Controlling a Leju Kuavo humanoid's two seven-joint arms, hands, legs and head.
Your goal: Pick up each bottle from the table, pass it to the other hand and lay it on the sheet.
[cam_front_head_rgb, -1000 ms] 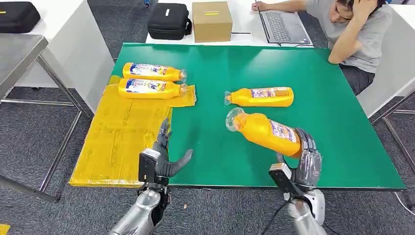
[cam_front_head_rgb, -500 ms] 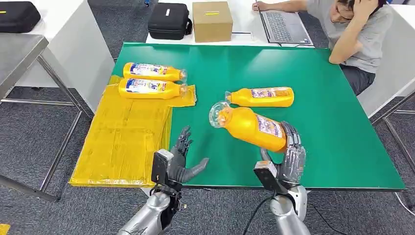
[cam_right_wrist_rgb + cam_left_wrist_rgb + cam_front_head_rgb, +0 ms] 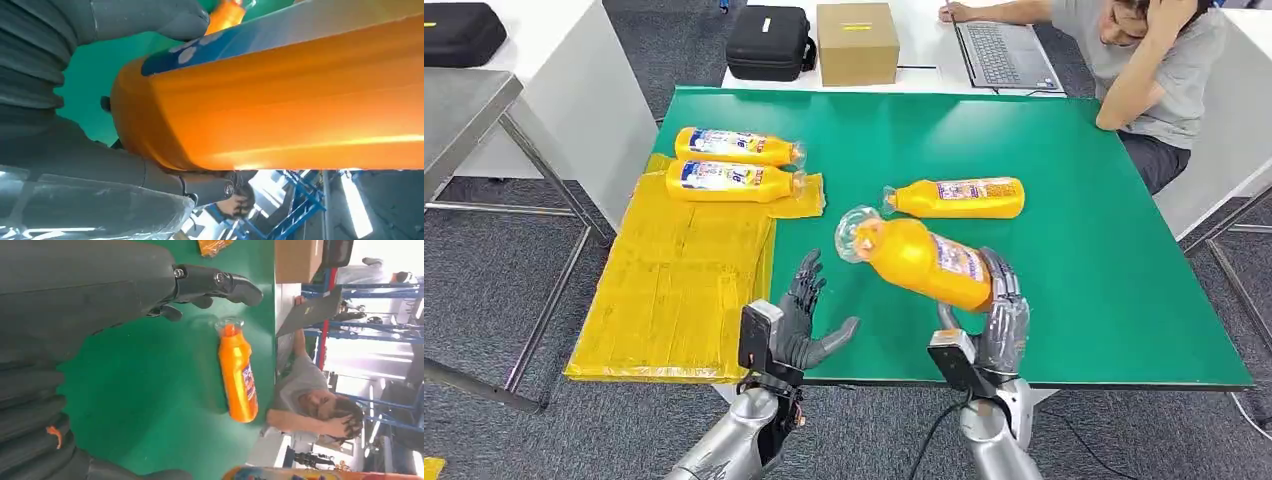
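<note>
Right hand (image 3: 1001, 320) fingers clamped on bottle (image 3: 919, 262) base, held above near counter (image 3: 1084, 250), cap pointing left. Left hand (image 3: 799, 318) fingers apart, empty, just beside it. Bring the neck into the left palm, close before the right lets go

The table (image 3: 1064, 300) has a plain green top. The sheet (image 3: 674, 280) on its left part is yellow. The 4 bottles are orange-yellow: the held bottle (image 3: 919, 262) has a clear cap and a label with blue and red, and the bottle on the green top (image 3: 959, 197) has a similar label. The 2 bottles on the sheet (image 3: 734, 165) have blue and white labels. The left hand (image 3: 799, 315) and the right hand (image 3: 999, 315) are dark grey, and the arms are silver. The box (image 3: 856, 42) is brown, the bag (image 3: 769, 42) is black.
</note>
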